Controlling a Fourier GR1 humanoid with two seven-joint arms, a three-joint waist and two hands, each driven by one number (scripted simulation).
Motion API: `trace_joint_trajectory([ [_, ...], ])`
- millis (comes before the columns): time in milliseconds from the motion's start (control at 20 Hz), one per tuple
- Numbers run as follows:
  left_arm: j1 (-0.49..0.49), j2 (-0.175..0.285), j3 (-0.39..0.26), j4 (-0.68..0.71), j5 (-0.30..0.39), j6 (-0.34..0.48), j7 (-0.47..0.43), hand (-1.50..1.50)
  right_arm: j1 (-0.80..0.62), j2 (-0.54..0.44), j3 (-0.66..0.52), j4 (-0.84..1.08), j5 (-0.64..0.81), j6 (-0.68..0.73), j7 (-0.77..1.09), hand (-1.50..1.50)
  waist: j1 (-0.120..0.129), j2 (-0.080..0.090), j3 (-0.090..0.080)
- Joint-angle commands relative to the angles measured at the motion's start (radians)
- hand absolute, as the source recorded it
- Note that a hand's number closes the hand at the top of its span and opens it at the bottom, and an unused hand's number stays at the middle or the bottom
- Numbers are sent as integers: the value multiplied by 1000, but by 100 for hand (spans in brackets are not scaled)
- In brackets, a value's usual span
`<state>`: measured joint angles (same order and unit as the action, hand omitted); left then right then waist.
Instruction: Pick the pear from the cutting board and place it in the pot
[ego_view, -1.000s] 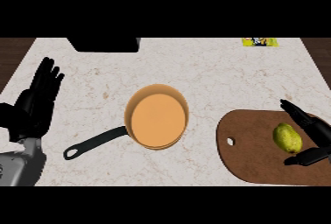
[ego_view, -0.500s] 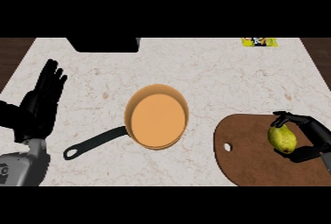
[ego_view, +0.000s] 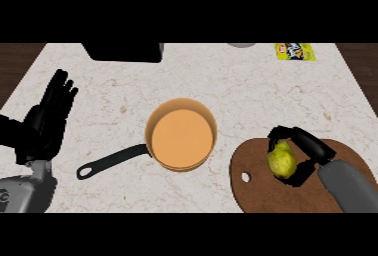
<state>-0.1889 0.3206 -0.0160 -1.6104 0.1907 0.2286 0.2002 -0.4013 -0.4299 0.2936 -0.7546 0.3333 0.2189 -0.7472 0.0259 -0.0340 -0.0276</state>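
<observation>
A yellow-green pear (ego_view: 281, 159) is held over the brown round cutting board (ego_view: 255, 192) at the lower right. My right hand (ego_view: 310, 150) is curled round the pear, fingers over its top and thumb under its lower end. The orange pot (ego_view: 181, 134) with a black handle (ego_view: 109, 163) sits in the middle of the counter, to the left of the board. My left hand (ego_view: 46, 122) rests open at the left edge, fingers up.
A black box (ego_view: 124, 52) stands at the counter's far edge. A yellow packet (ego_view: 295, 51) lies at the far right, with a grey round object (ego_view: 241, 45) beside it. Dark wood borders the counter on both sides.
My right hand has moved left over the board and its fingers have closed round the pear. The view has shifted slightly; the left hand stays put.
</observation>
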Motion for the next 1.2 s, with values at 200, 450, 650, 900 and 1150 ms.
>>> trace_joint_trajectory([
  [200,-15,0,-17,13,-2,-12,17,0,-86,276,271,-161,237,-115,277,150,18,-30,4],
  [450,3,8,7,27,-8,8,18,0,-77,423,295,-302,241,-254,509,150,-40,-43,17],
  [650,19,0,16,42,-6,18,12,0,-85,427,303,-462,218,-389,669,150,-60,-42,20],
  [900,11,16,30,36,-9,19,15,0,-105,429,381,-641,283,-558,912,150,-68,-40,22],
  [1150,35,10,47,46,0,18,-18,0,-148,430,459,-793,411,-636,1241,150,-77,-25,19],
])
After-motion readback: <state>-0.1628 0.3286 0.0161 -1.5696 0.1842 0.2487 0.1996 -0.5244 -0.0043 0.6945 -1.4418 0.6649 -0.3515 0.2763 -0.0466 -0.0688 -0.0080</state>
